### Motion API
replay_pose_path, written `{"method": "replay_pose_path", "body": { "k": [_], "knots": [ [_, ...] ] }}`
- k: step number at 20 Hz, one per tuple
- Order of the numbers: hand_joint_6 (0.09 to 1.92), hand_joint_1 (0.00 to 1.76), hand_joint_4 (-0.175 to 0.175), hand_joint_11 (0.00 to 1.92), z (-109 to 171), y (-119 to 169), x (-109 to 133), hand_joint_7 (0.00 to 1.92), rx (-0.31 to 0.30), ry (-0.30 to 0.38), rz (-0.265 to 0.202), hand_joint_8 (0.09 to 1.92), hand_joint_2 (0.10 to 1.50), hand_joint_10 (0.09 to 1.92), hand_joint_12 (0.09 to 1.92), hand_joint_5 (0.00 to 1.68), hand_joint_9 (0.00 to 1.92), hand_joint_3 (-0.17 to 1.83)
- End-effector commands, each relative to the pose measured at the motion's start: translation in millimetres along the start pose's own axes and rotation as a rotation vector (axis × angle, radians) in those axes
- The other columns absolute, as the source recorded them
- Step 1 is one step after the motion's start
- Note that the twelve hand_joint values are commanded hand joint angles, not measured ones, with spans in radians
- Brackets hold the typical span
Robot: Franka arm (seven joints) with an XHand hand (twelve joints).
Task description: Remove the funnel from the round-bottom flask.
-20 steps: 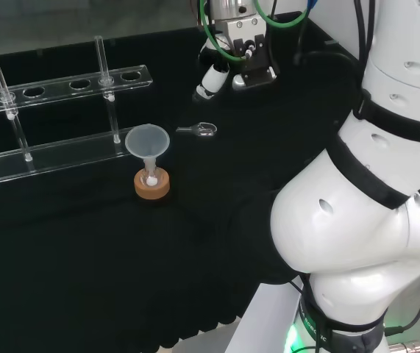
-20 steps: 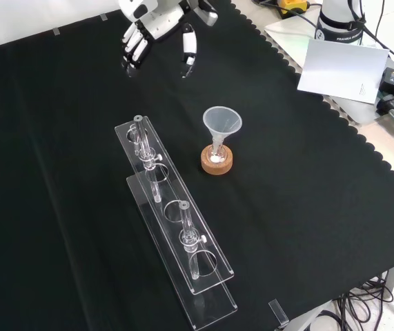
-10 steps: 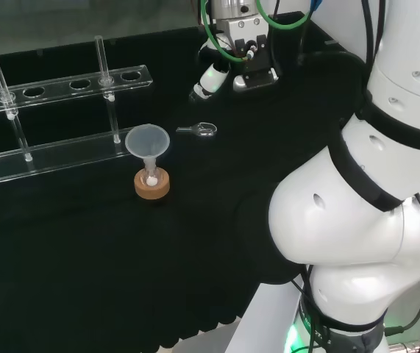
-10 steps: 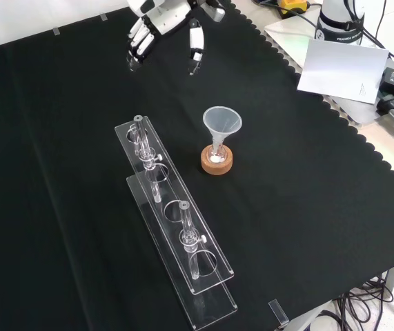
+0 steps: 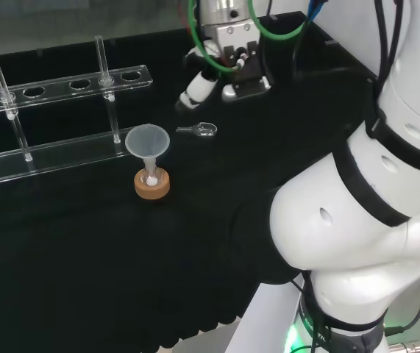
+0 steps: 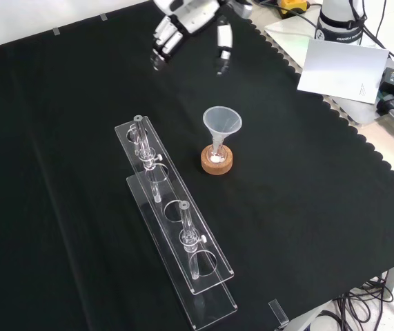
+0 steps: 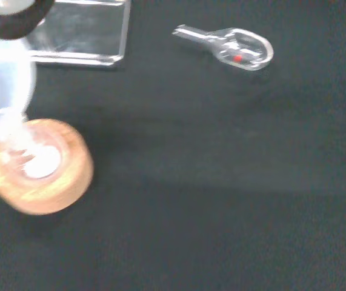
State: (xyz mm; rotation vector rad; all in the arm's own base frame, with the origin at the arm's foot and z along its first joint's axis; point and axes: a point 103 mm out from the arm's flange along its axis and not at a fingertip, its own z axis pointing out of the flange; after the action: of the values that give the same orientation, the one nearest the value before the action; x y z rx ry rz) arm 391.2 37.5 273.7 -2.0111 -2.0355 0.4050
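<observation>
- We see one translucent white funnel (image 6: 221, 123), a wide cone whose stem sits in the round-bottom flask (image 6: 216, 156), on one cork ring (image 6: 217, 163).
- Our hand (image 6: 191, 27) hangs with fingers spread and holds nothing; in the front view the funnel stands below it, well apart.
- One clear rack (image 6: 174, 227) carries two tubes.
- One small glass piece (image 5: 204, 130) lies on the surface (image 6: 307, 172), near the hand.

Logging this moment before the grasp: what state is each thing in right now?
robot hand: open, fingers relaxed, above the cloth, holding nothing.
funnel: upright, stem seated in the flask.
round-bottom flask: upright on its stand.
cork ring: flat on the cloth under the flask.
small glass piece: lying on its side.
</observation>
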Motion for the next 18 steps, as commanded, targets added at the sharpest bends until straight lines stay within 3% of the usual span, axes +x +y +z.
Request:
{"method": "replay_pose_path", "body": {
  "k": [1,11,18],
  "knots": [
    [0.09,0.62,0.012,0.33,9.2,-32.4,53.1,0.04,0.027,-0.015,-0.047,0.61,0.62,0.66,1.43,0.12,0.33,0.31],
    [0.09,0.63,0.011,0.39,13.9,-41.2,88.5,0.0,0.022,-0.055,-0.075,0.59,0.63,0.7,1.45,0.1,0.28,0.28],
    [0.09,0.64,0.002,0.39,33.4,-33.4,96.8,0.0,0.007,-0.107,-0.074,0.41,0.64,0.75,1.45,0.06,0.2,0.25]
  ]
}}
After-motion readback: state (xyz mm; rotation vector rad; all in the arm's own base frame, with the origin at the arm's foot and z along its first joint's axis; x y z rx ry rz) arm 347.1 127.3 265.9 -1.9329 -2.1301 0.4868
